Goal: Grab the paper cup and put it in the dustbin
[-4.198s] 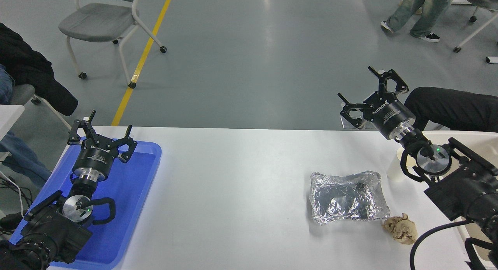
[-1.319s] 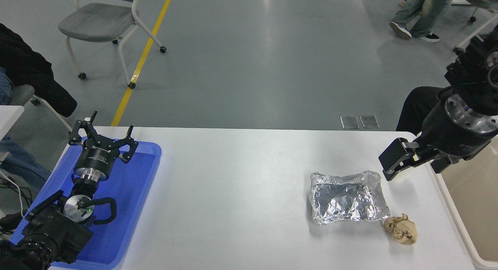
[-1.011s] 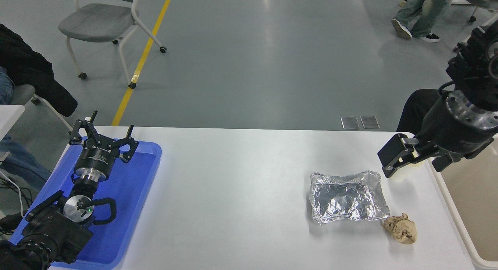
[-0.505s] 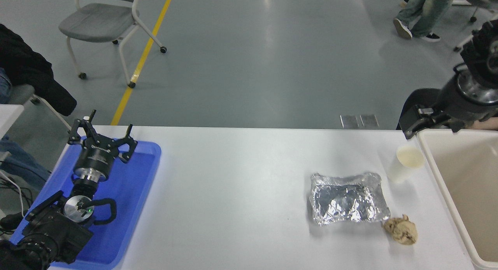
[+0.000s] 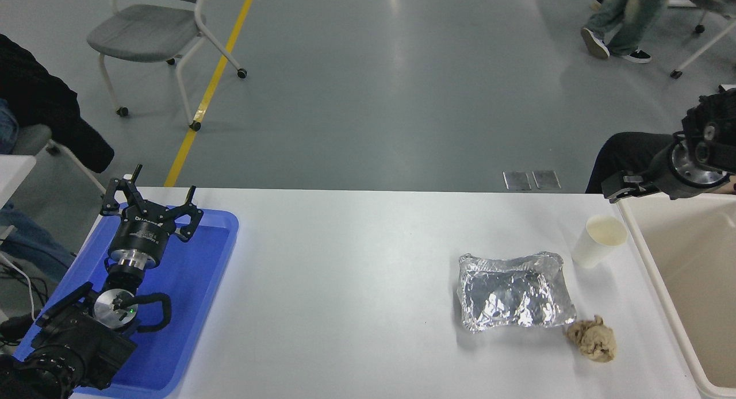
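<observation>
The paper cup (image 5: 598, 241) stands upright and alone on the white table, just left of the dustbin (image 5: 654, 275), a cream tub at the right edge. My right gripper (image 5: 627, 187) hangs at the right edge, above the dustbin's far corner, behind and to the right of the cup. It is apart from the cup and mostly hidden by its wrist. My left gripper (image 5: 150, 206) is open and parked over the blue tray (image 5: 218, 255) at the lower left.
A crinkled foil tray (image 5: 514, 292) lies left of and in front of the cup. A crumpled brown paper ball (image 5: 592, 341) lies in front of the foil tray. A person's dark-clad leg (image 5: 632, 152) is behind the table's far right corner.
My right gripper was higher up a second ago; it has come down, still without the cup. The cup still stands on the table.
</observation>
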Action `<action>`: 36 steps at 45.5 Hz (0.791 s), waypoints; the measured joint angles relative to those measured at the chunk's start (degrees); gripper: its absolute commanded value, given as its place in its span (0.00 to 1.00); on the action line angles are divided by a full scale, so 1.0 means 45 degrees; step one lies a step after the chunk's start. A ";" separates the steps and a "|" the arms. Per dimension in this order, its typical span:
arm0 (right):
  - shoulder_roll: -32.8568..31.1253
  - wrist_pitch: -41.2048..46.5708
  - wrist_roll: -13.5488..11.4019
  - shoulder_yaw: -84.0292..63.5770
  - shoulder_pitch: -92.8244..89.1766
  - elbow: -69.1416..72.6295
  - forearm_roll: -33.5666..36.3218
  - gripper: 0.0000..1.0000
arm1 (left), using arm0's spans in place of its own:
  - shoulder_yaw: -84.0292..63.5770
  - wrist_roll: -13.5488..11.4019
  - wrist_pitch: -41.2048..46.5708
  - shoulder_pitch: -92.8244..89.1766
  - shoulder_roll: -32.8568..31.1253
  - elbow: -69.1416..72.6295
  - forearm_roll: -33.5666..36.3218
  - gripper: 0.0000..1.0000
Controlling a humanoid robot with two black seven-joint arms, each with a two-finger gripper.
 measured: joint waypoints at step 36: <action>0.0839 -0.2073 0.0015 0.2742 -0.3809 -0.2518 -0.0187 0.62 | 0.0007 0.0000 0.0000 0.0001 0.0016 0.0013 0.0000 1.00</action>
